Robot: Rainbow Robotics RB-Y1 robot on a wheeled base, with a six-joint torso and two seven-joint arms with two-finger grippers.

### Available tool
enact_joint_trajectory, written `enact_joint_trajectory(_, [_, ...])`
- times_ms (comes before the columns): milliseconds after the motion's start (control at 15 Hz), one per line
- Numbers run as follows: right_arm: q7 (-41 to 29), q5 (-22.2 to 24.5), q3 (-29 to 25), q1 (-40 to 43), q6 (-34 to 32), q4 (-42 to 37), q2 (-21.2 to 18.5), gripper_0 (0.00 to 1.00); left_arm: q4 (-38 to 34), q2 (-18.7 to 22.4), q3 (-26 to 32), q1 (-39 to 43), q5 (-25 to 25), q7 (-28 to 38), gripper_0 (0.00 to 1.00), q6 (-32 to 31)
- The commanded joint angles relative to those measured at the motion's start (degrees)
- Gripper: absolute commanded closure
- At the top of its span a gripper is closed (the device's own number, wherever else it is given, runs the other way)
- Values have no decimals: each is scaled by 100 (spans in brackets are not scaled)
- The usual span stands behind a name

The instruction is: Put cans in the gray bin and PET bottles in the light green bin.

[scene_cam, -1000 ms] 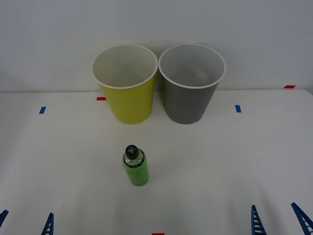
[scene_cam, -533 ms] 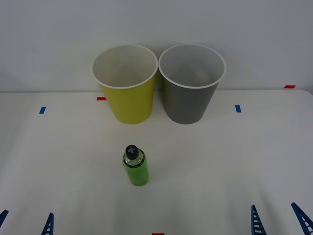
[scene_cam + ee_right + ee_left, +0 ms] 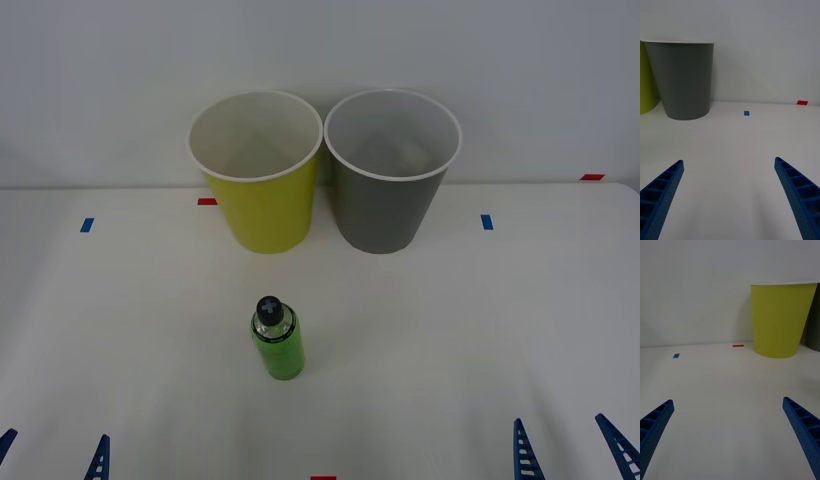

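So the PET bottle (image 3: 276,342) is standing upright on the white table (image 3: 450,330), a bit left of centre and nearer the robot than both bins. It has a clear body, a bright green label and a black screw cap. My guess is it's light and a little squishy, with a slick label, so it'd tip easily if nudged near the cap. I'd pinch it across the labelled middle, where the wall is straight, and not squeeze too hard.

Behind it at the far side, the light green bin (image 3: 262,205) sits on the left and the gray bin (image 3: 388,200) on the right, rims just beside each other. Both look empty as far as I can see inside. The green one is the bottle's target, almost straight beyond it.

There are small blue and red tape marks (image 3: 486,221) scattered around the table.

The left gripper (image 3: 52,453) is at the near left edge with its fingers spread wide, holding nothing. The right gripper (image 3: 570,445) is at the near right edge, also wide apart and empty. Both are well apart from the bottle, and the left one looks a bit closer to it.
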Motion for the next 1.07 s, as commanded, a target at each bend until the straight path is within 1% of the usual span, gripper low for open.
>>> enact_joint_trajectory(67, [0,0,0,0,0,0,0,18,0,0,0,0,0,0,0,0])
enact_joint_trajectory(400, [0,0,0,0,0,0,0,18,0,0,0,0,0,0,0,0])
enact_joint_trajectory(467, [0,0,0,0,0,0,0,18,228,-53,-141,-114,-18,0,0,123])
enact_joint_trajectory(600, [0,0,0,0,0,0,0,18,352,70,-246,-220,18,0,0,-97])
enact_joint_trajectory(667, [0,0,0,0,0,0,0,18,352,176,-246,-229,9,0,0,-237])
enact_joint_trajectory(800, [0,0,0,0,0,0,0,18,413,475,-290,-413,-18,-9,0,-290])
enact_joint_trajectory(1067, [0,0,0,0,0,0,0,18,1099,1477,-967,-1310,88,-26,0,-817])
